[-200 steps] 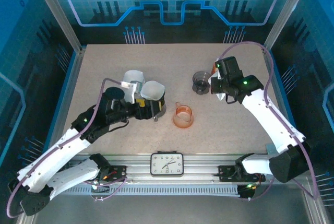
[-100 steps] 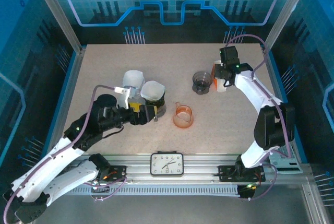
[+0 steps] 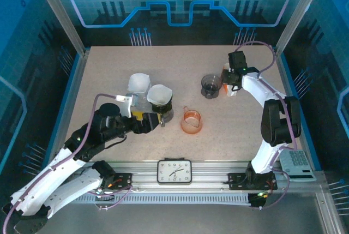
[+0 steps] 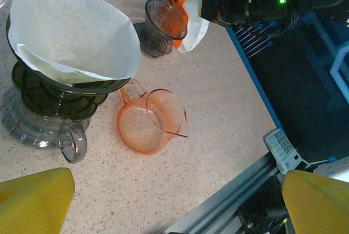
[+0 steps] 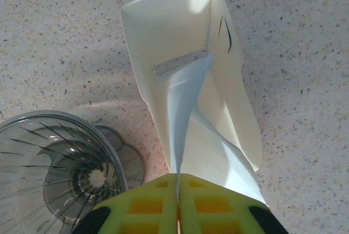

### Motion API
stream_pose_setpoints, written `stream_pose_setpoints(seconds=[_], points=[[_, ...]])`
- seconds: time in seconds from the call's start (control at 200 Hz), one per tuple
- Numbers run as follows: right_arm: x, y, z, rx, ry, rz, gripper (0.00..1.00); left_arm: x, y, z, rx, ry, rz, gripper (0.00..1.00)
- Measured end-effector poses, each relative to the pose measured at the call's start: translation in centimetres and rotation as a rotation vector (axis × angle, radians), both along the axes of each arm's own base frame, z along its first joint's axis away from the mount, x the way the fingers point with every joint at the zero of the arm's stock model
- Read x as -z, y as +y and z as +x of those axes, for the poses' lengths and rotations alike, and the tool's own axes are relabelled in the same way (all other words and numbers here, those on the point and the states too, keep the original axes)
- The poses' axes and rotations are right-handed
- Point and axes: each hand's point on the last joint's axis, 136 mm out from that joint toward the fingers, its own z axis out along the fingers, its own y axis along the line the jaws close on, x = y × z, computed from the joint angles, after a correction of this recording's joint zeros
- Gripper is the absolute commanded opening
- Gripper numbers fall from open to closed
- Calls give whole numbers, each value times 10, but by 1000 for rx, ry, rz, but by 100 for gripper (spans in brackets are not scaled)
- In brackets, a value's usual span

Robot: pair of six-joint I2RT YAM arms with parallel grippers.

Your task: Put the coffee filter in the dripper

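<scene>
A white coffee filter (image 3: 158, 94) (image 4: 71, 29) sits opened in the dark dripper (image 3: 165, 109) (image 4: 49, 89), which stands on a glass server (image 4: 38, 125). My left gripper (image 3: 155, 118) (image 4: 174, 207) is just near-side of it, wide open and holding nothing. A second, empty dripper (image 3: 210, 85) (image 5: 54, 163) stands at the right. Beside it my right gripper (image 3: 232, 81) (image 5: 178, 182) is shut, pinching a thin paper filter in a white packet (image 5: 191, 81) (image 4: 188, 10) with an orange label.
Another white paper cone (image 3: 139, 83) rests on a clear glass behind the server. An orange measuring cup (image 3: 191, 121) (image 4: 150, 122) lies between the arms. A clock (image 3: 174, 171) sits on the front rail, a calculator (image 3: 297, 163) off the table's right.
My left gripper has drawn back toward the near left, away from the dripper, jaws wide. The right arm has folded in toward its base while its gripper has come down to the packet.
</scene>
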Motion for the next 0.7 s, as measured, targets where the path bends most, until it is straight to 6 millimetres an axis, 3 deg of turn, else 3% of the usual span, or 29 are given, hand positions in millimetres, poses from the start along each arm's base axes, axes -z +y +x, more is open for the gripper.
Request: stream_pose_setpoints(seconds=[0.1,0.145,0.23,0.335,0.465,0.545,0.7], points=[[5,1,-3,6,8,21,38,-2,1,-1,-1,-5,-4,99],[6,2,-6,15,12,35,42,-3,2,-2,-2,-9,-9,99],[1,2,-13,20,7,50,45,-5,3,-2,-9,-16,-12,99],[-25,8,-18,22,-46,84,48,-1,4,-2,-13,-12,-8,99],[-47,33,-24,11,-91,150,49,8,5,-1,-23,5,2,99],[-39,50,-27,9,-68,187,49,11,6,-1,-32,13,4,99],[-3,67,-31,82,21,230,49,10,9,-1,-42,2,1,99]])
